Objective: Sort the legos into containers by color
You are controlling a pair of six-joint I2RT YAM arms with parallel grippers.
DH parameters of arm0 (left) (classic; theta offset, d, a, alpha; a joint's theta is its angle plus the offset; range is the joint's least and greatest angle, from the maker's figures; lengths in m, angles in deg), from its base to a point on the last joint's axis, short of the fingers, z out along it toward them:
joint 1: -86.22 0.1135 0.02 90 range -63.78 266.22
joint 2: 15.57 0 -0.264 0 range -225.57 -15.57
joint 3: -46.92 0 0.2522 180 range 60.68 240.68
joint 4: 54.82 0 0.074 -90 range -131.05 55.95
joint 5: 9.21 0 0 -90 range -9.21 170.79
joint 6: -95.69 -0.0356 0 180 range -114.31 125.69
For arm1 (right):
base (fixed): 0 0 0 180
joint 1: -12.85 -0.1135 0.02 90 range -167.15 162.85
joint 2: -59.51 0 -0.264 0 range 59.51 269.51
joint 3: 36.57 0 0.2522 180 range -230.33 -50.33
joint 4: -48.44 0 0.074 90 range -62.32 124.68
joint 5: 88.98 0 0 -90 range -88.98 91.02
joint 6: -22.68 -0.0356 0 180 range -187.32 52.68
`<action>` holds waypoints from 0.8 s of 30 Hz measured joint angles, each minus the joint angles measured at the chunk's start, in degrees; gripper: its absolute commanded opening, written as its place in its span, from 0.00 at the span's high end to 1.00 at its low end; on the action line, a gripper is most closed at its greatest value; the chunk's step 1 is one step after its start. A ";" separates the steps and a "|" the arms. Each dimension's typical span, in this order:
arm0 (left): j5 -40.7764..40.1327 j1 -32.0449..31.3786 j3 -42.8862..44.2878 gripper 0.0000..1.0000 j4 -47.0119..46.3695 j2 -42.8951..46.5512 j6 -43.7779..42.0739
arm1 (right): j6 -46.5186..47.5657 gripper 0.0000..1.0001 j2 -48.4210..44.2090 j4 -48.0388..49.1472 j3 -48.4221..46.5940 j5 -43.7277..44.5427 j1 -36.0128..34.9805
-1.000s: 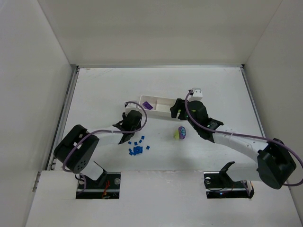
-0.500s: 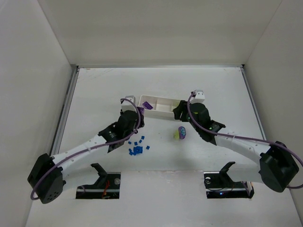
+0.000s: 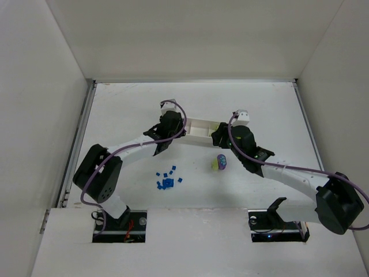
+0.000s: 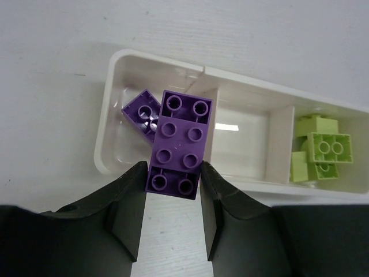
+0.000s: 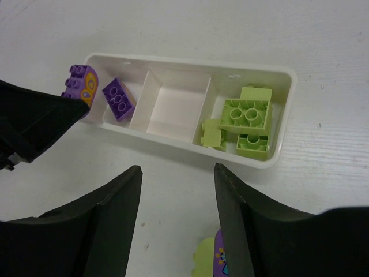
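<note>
My left gripper [image 4: 173, 184] is shut on a purple lego [image 4: 180, 144] and holds it over the left compartment of the white tray [image 4: 106, 115]. Another purple lego [image 4: 140, 109] lies in that compartment. The right compartment holds yellow-green legos [image 4: 323, 153], also seen as yellow-green legos [image 5: 248, 115] in the right wrist view. My right gripper [image 5: 177, 179] hangs open over bare table just in front of the tray [image 5: 288, 109], with nothing between its fingers. In the top view the left gripper [image 3: 171, 124] is at the tray's [image 3: 199, 128] left end and the right gripper [image 3: 219, 135] at its right end.
Several small blue legos [image 3: 167, 180] lie scattered on the table in front of the left arm. A yellow-green and purple piece [image 3: 219, 163] lies on the table beside the right gripper. White walls enclose the table.
The left arm has swung from beside the blue legos to the tray's left end. The right gripper's jaws have narrowed, and it has barely moved.
</note>
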 measured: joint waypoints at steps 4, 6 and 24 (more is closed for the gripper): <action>0.61 1.16 1.38 0.81 0.00 -2.95 0.00 | 0.02 0.38 0.00 0.00 0.00 0.04 0.24; 0.87 1.42 2.32 0.76 -0.02 -3.93 -0.02 | 0.02 0.37 0.04 0.00 0.00 0.11 0.24; -0.66 1.77 1.92 0.54 -1.16 -1.95 -0.50 | -0.28 0.55 -0.33 -0.09 1.16 1.77 0.20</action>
